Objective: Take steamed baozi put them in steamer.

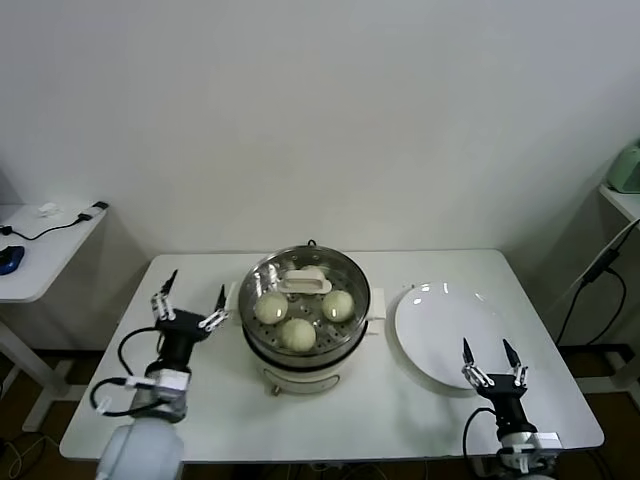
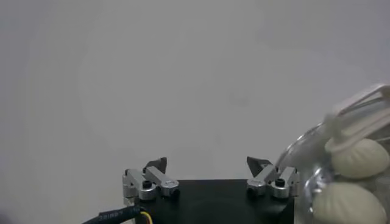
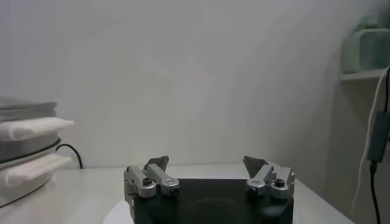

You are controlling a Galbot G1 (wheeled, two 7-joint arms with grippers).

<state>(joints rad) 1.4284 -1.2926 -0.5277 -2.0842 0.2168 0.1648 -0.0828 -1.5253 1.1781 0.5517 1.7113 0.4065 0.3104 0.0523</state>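
On the white table (image 1: 420, 400) by a plain wall (image 1: 330, 110), seemingly four baozi (image 1: 297, 333) fill the steamer (image 1: 305, 300).

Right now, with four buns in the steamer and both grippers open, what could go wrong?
1. The open left gripper sits close to the shiny round steel steamer; a sideways move might bump it.
2. The open right gripper hangs over the flat white plate's near rim and could clip it.

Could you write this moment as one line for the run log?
buns: four seen in steamer | plate: bare | left pincer: open, beside steamer | right pincer: open, over plate edge
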